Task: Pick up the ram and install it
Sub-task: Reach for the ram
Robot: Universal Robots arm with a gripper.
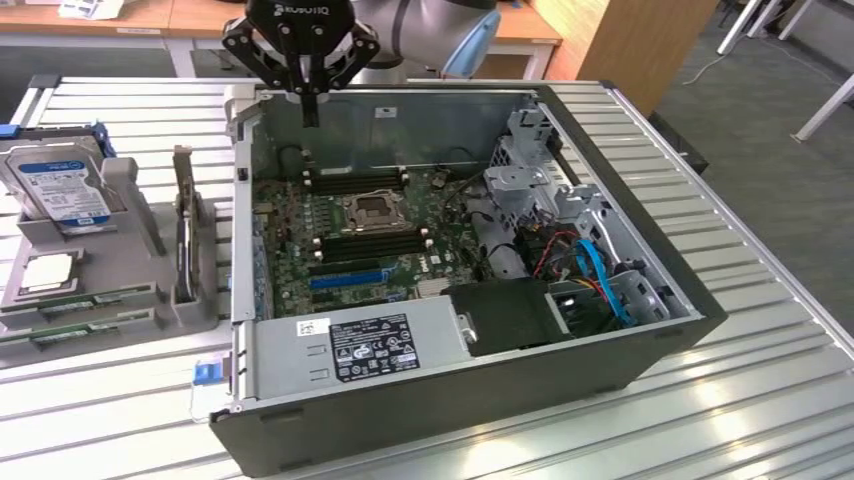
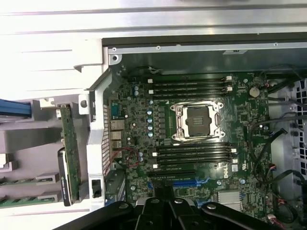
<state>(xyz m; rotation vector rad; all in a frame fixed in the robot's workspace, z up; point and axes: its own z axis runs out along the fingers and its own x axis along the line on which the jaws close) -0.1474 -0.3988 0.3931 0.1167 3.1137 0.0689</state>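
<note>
A ribbed metal table [image 1: 747, 400] is seen under everything. An open PC case [image 1: 441, 415] is laid on its side across the middle, with the open face turned up. A grey holder [image 1: 160, 300] is set just beside the case, at the exterior view's left. A small blue piece [image 1: 204, 373] is seen at the case's near corner.

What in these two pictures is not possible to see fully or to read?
- Exterior view: print on the power supply label is too small to read.
- Wrist view: the ram sticks in the gray holder are cut off by the picture edge.
- Wrist view: the shut gripper covers the middle of the blue slot.
</note>
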